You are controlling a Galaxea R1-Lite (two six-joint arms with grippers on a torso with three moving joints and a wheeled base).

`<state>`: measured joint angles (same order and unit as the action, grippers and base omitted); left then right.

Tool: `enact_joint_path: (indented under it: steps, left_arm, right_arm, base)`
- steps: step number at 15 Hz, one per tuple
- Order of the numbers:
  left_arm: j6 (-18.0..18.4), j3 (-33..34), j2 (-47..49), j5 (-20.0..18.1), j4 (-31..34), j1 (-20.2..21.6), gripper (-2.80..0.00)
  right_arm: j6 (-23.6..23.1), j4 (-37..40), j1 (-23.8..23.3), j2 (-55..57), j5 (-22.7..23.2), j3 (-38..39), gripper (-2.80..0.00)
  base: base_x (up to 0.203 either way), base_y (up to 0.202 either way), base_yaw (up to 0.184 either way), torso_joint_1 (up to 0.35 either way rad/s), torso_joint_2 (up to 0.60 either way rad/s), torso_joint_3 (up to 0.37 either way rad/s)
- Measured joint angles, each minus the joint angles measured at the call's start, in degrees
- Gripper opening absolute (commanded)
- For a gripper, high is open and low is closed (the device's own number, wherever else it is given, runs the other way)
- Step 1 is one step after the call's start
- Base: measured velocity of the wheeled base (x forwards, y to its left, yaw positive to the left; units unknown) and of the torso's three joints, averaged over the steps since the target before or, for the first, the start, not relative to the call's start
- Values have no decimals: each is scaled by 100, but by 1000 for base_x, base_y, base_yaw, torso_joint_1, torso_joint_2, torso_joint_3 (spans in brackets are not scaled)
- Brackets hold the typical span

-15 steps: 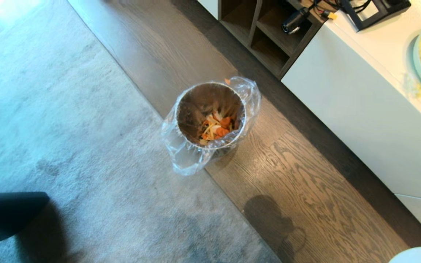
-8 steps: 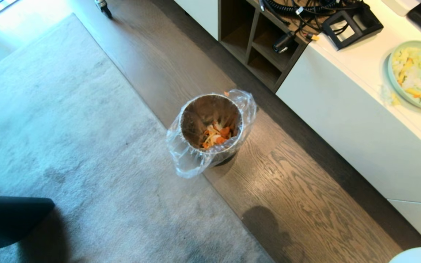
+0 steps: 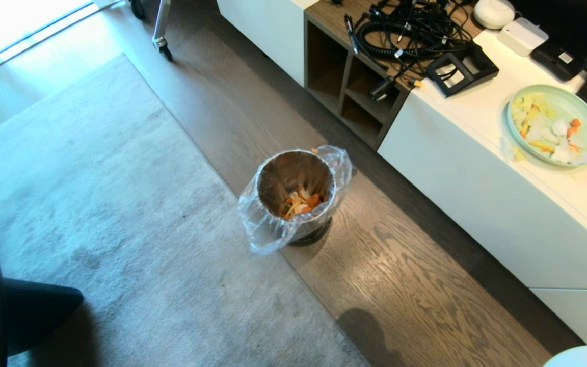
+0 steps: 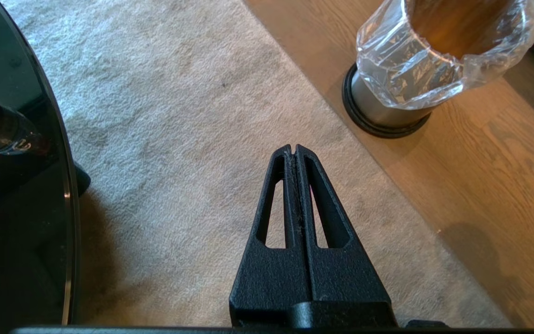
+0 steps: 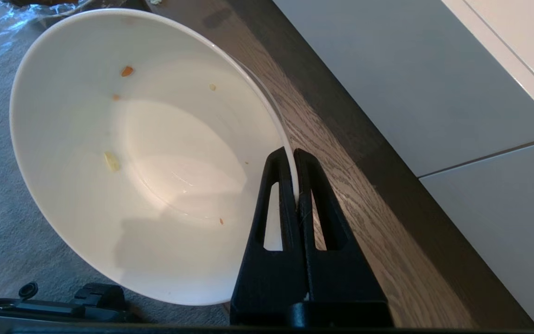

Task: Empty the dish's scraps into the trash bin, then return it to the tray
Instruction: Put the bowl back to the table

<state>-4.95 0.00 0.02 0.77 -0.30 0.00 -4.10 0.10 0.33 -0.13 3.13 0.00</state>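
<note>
The right gripper (image 5: 293,155) pinches the rim of the white dish (image 5: 132,153), tilted above the floor, only a few crumbs clinging inside. The orange scraps (image 3: 301,202) lie in the bag-lined trash bin (image 3: 293,196), which stands on the wood floor (image 3: 416,285) at the rug's (image 3: 95,204) edge. The left gripper (image 4: 295,150) hangs pressed shut and empty above the rug.

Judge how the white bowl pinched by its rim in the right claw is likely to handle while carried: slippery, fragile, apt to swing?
The dish looks glazed and glossy, so probably slippery. The right claw grips only a thin edge of its rim, so it may pivot or sag. It looks like hard ceramic, so a drop onto the wood floor could chip it.
</note>
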Motion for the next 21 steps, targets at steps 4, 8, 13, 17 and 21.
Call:
enact_joint_path:
  steps: [4, 8, 13, 17, 21]
  left_arm:
    - [-1, 0, 0, 0, 0, 0, -280]
    - [-1, 0, 0, -1, 0, 0, -280]
    - [0, 0, 0, -1, 0, 0, -280]
    - [0, 0, 0, -1, 0, 0, -280]
    - [0, 0, 0, 0, 0, 0, -280]
  right_arm:
    - [0, 0, 0, 2, -2, 0, -280]
    - [0, 0, 0, 4, 0, 0, -280]
    - [2, 0, 0, 4, -2, 0, -280]
    - [2, 0, 0, 6, 0, 0, -280]
    - [0, -2, 0, 6, -1, 0, -280]
  base:
    - [0, 0, 0, 3, 2, 204]
    - [0, 0, 0, 4, 1, 203]
    - [0, 0, 0, 3, 2, 204]
    - [0, 0, 0, 3, 1, 204]
    - [0, 0, 0, 4, 3, 202]
